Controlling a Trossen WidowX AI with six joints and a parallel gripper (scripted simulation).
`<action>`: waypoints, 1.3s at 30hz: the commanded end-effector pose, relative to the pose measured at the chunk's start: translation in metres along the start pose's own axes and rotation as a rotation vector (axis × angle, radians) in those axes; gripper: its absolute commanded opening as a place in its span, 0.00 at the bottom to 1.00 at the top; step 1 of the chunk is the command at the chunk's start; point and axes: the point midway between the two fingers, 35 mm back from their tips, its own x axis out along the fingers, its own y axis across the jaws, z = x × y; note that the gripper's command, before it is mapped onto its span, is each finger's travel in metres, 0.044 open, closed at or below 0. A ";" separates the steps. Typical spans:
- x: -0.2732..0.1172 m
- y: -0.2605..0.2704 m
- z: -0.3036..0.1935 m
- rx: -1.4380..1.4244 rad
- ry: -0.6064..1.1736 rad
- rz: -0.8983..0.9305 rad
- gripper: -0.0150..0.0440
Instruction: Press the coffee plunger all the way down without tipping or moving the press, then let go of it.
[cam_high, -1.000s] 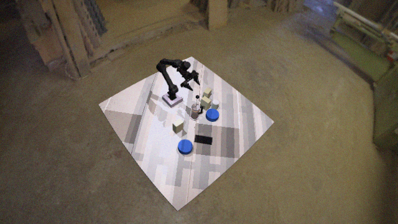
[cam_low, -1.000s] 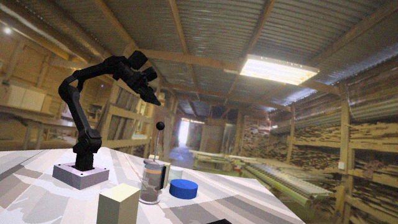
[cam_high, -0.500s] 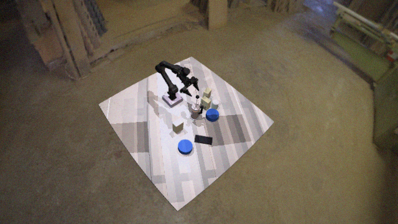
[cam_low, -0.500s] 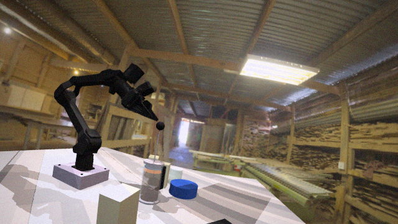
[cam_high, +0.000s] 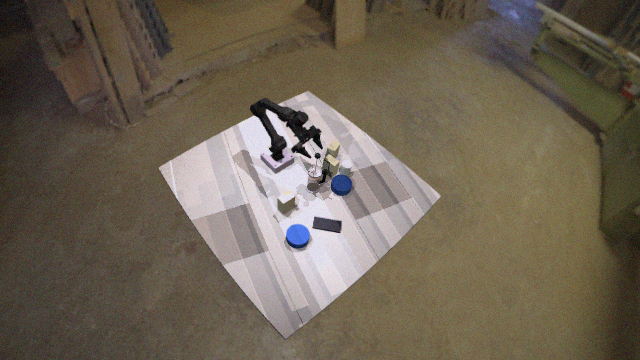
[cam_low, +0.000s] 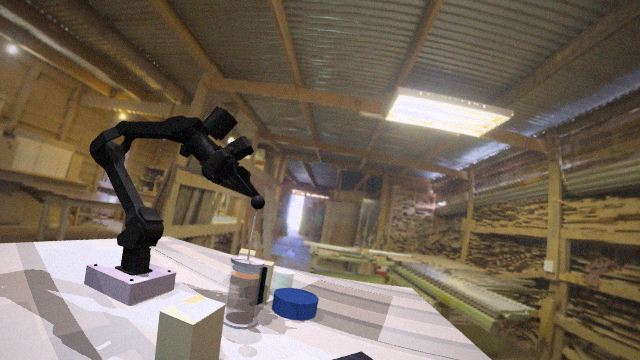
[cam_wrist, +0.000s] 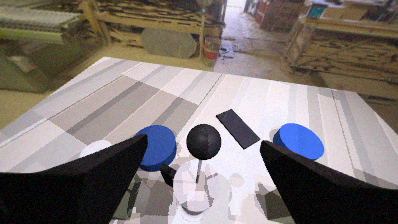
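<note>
The coffee press (cam_high: 314, 181) (cam_low: 242, 296) (cam_wrist: 192, 196) stands upright, a clear cylinder with a dark handle (cam_low: 262, 286) (cam_wrist: 168, 173). Its plunger is up: a long thin rod rises from the lid to a black ball knob (cam_high: 317, 156) (cam_low: 257, 202) (cam_wrist: 203, 142). My gripper (cam_high: 314, 151) (cam_wrist: 204, 142) is wide open and empty, tilted down toward the knob. In the wrist view the knob appears midway between the fingertips. In the exterior view the tips overlap the knob's upper edge; whether they touch it I cannot tell.
A dark blue disc (cam_high: 341, 185) (cam_low: 295, 304) (cam_wrist: 160, 146) and a pale cup (cam_high: 345, 167) (cam_low: 283, 282) are near the handle side, with cream blocks (cam_high: 333, 148) (cam_high: 331, 164) behind. Another cream block (cam_high: 286, 203) (cam_low: 190, 332), a brighter blue disc (cam_high: 298, 235) (cam_wrist: 300, 141) and a dark flat slab (cam_high: 327, 225) (cam_wrist: 237, 128) lie forward.
</note>
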 end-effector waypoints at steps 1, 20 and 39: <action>0.007 0.000 -0.001 0.004 0.003 -0.003 1.00; 0.017 0.000 -0.001 0.004 0.003 -0.002 0.51; 0.023 0.000 -0.009 0.004 0.002 -0.002 0.47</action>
